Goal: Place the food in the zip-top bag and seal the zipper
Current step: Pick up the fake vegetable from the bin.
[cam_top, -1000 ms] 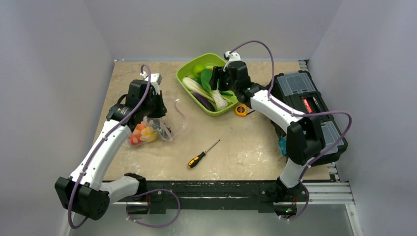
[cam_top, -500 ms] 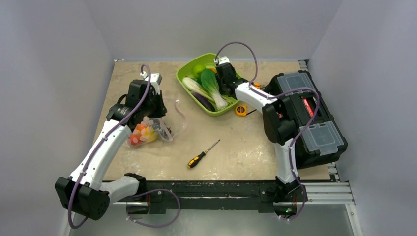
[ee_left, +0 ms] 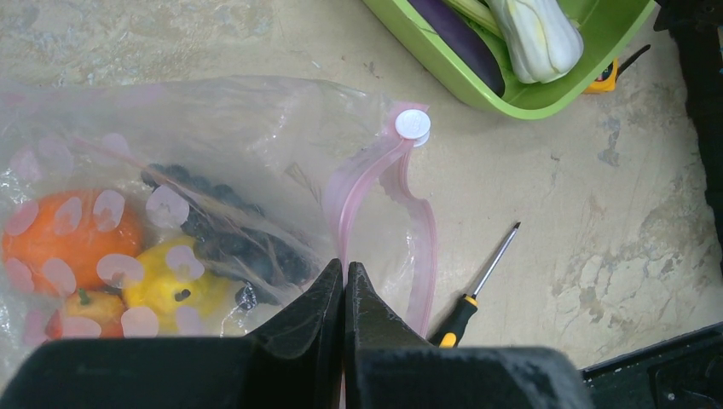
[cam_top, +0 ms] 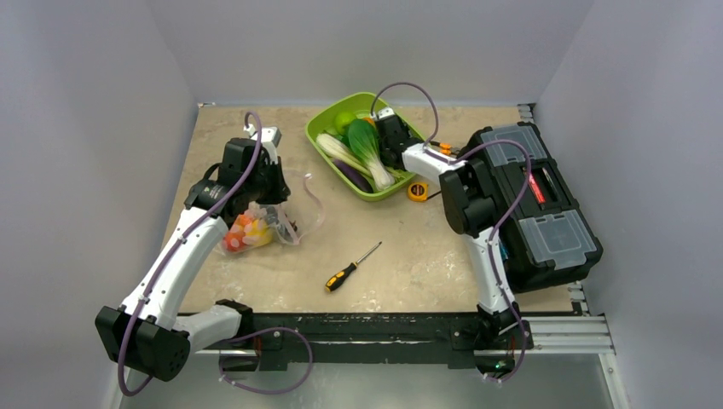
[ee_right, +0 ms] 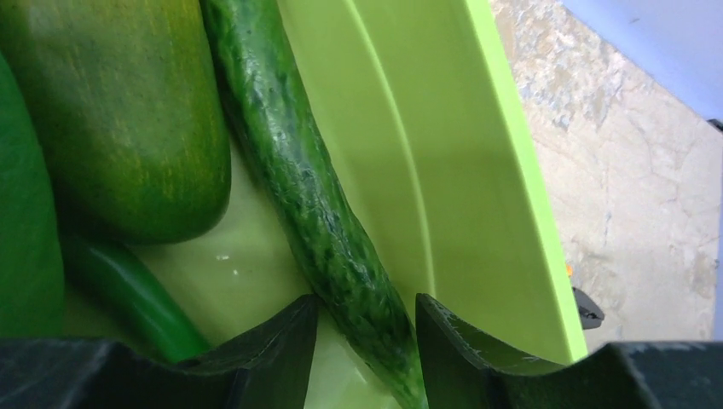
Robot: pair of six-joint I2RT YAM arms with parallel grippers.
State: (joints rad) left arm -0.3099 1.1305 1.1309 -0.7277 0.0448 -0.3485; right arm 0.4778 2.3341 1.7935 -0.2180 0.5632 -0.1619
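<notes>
- While the left tool stands with its two fingers pressed together, it seems to pinch the edge of the zip-top bag, right where the pink zipper runs down to it.
- That bag lies on the left of the worktop, its mouth loose and twisted. An orange fruit, a yellow one and dark grapes are already inside.
- Across the worktop, the right tool is down in the lime-green tray. It is set narrow around a long cucumber, with a finger standing clear on each side. It is not yet a grip, and the cucumber lies flat, not lifted.
- First risk: the cucumber is glossy, and most of its visible length stretches beyond the fingers. I judge it may swing down or slide out once raised.
- Second risk: the tray wall is just beside the outer finger, so a careless lift could drag or tip the tray and the other vegetables in it.
- Third risk: the bag's mouth is held at one point only and sags. A long piece could snag on the zipper, or push the bag until fruit rolls out.
- A screwdriver lies near the bag, where it could catch the plastic.
</notes>
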